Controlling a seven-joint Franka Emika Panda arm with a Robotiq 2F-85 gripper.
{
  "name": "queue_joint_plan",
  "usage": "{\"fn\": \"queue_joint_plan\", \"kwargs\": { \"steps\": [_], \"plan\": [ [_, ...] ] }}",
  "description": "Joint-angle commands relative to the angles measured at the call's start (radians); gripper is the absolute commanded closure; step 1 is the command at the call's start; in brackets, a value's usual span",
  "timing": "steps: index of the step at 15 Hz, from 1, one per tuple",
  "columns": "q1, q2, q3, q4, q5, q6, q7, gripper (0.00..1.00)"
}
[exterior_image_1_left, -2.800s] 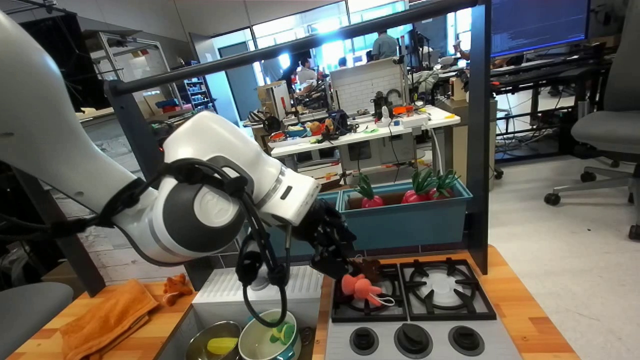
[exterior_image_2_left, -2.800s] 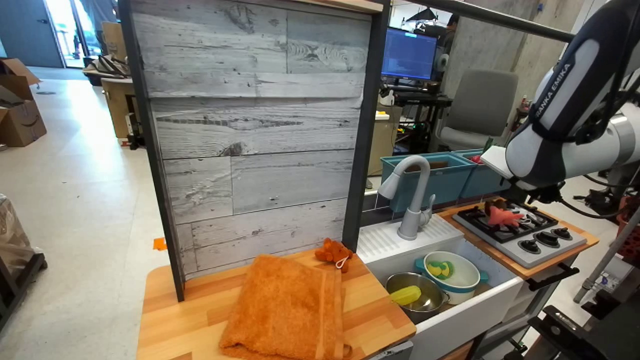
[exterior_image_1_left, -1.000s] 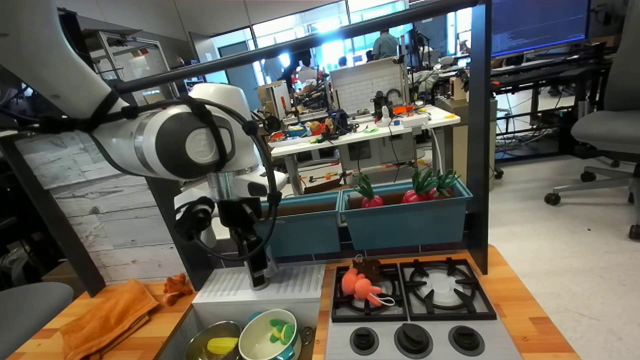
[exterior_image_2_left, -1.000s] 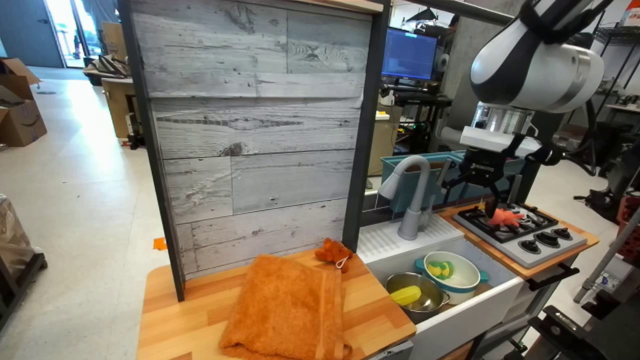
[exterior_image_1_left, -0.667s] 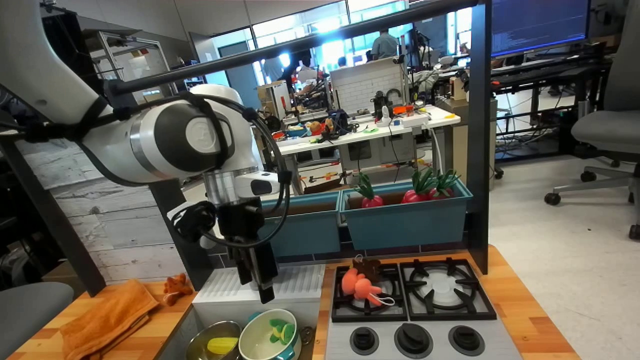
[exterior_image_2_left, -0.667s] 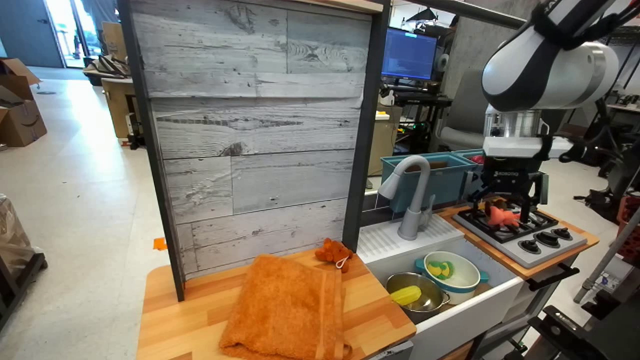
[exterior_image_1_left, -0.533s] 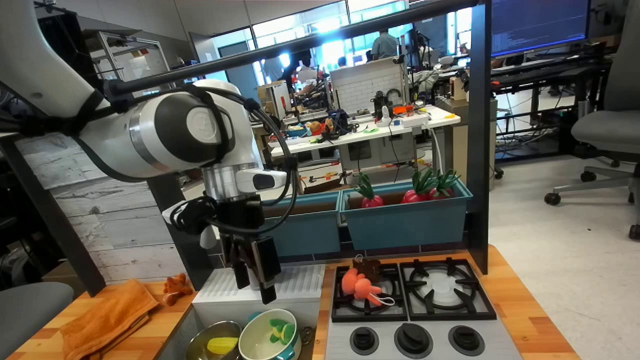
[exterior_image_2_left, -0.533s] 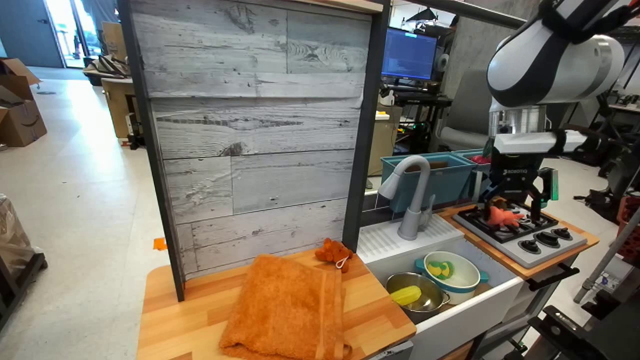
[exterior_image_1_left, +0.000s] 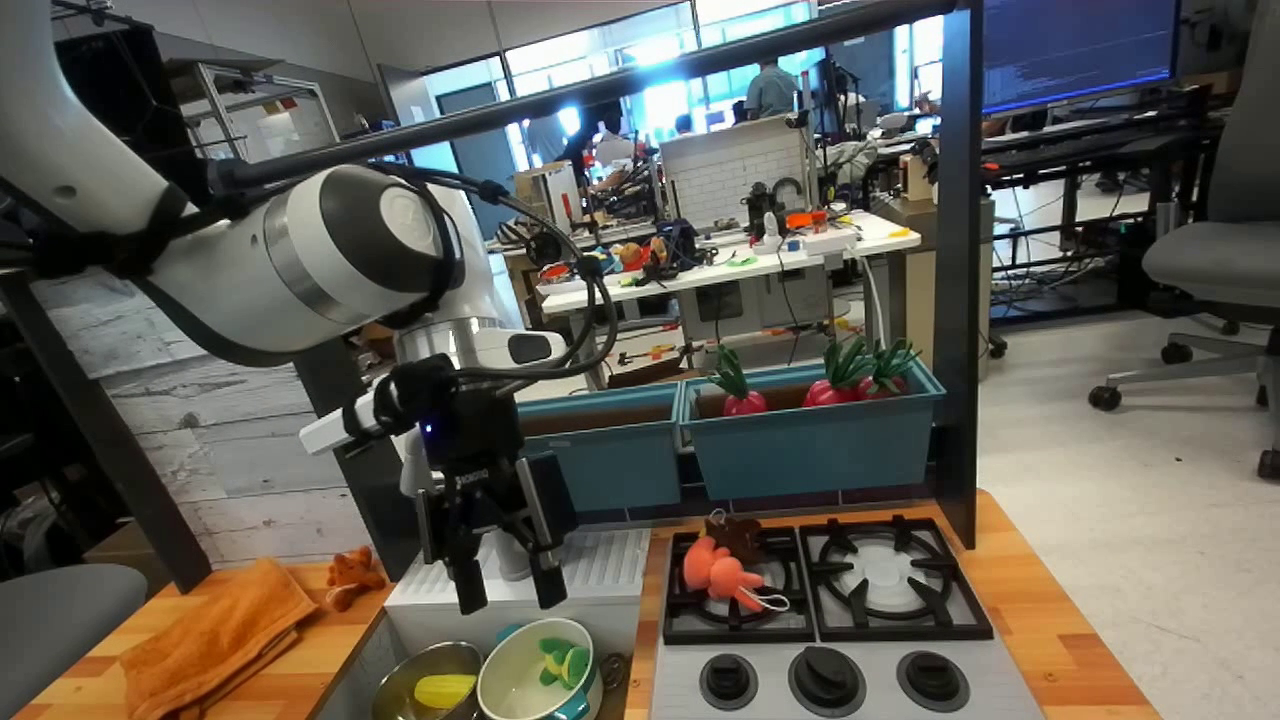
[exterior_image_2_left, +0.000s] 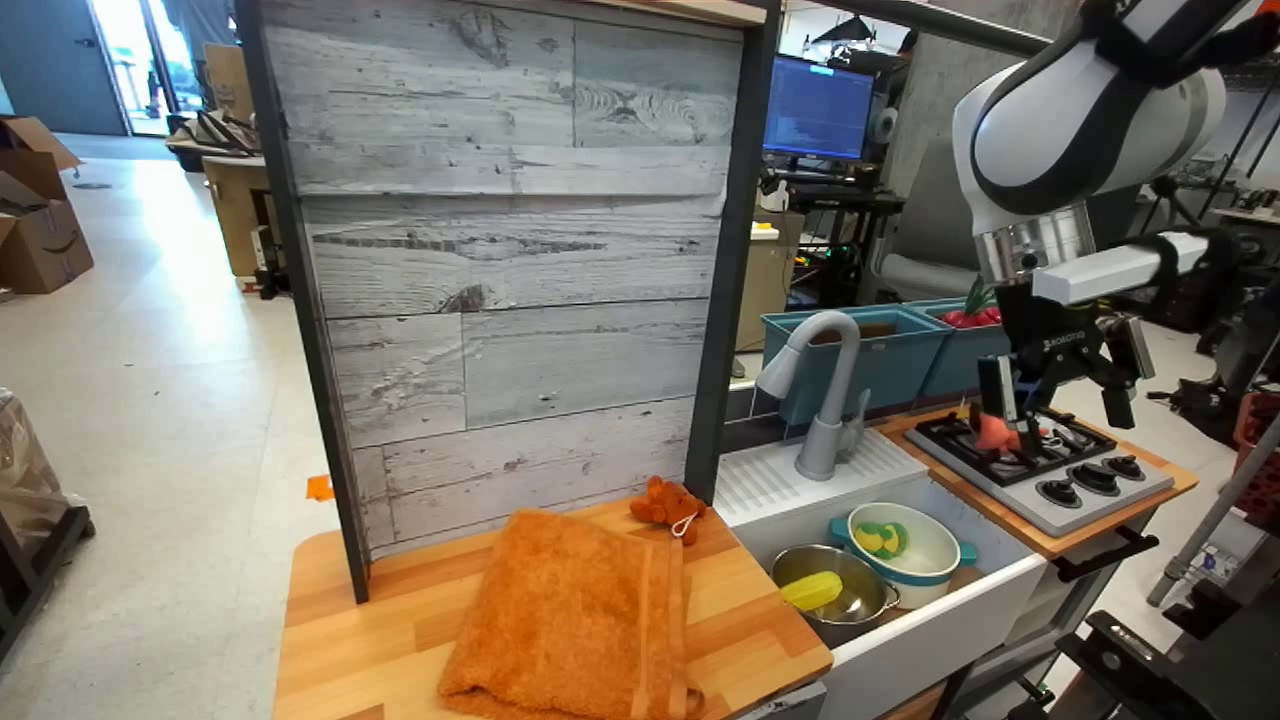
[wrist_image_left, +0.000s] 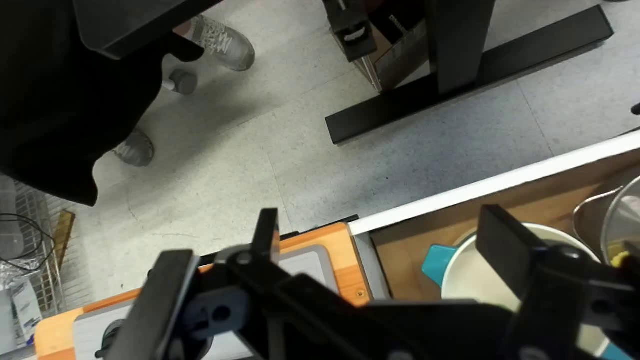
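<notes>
A: Start at the gripper (exterior_image_1_left: 510, 595).

B: From where I stand, it hangs in the air, fingers well apart, nothing between them. Leans a little. Seems to be over the stove end of the sink (exterior_image_2_left: 940, 620); how high, I can't tell.

A: Nearest thing?

B: The white pot (exterior_image_1_left: 508, 686), sitting in the sink. Clock centred on the gripper in an exterior view: pot between five and six, looks clear of it. In the wrist view one finger overlaps its rim. Green and yellow pieces (exterior_image_1_left: 565, 665) inside. A steel pot (exterior_image_1_left: 408, 668) just beside it, half past seven, a yellow piece (exterior_image_1_left: 445, 691) in that.

A: Handling this step?

B: My judgement: take out the lean before any descent, come down slow, keep the spread fingers off the pot's rim; a tip could catch there. Leave room for the faucet (exterior_image_2_left: 828, 430), nine o'clock in an exterior view (exterior_image_2_left: 1073, 425).

A: Further out?

B: Three o'clock: stove (exterior_image_1_left: 775, 665), a pink plush (exterior_image_1_left: 722, 575) on the grate nearer the sink, a brown thing (exterior_image_1_left: 742, 538) behind it. Two o'clock: teal planter (exterior_image_1_left: 815, 455), toy radishes (exterior_image_1_left: 745, 404). Nine o'clock: small orange plush (exterior_image_1_left: 352, 572), orange towel (exterior_image_1_left: 215, 640) past it.
</notes>
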Motion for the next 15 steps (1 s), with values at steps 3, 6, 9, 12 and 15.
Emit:
{"fn": "queue_joint_plan", "kwargs": {
  "steps": [3, 6, 9, 12, 15],
  "plan": [
    [-0.017, 0.024, 0.026, 0.004, -0.006, 0.112, 0.003, 0.00],
    [-0.022, 0.083, 0.036, 0.009, -0.007, 0.330, -0.011, 0.00],
    [-0.042, 0.155, 0.071, 0.022, 0.030, 0.469, -0.050, 0.00],
    [-0.058, 0.222, 0.109, 0.046, 0.060, 0.514, -0.095, 0.11],
    [-0.066, 0.271, 0.127, 0.080, 0.084, 0.527, -0.125, 0.26]
  ]
}}
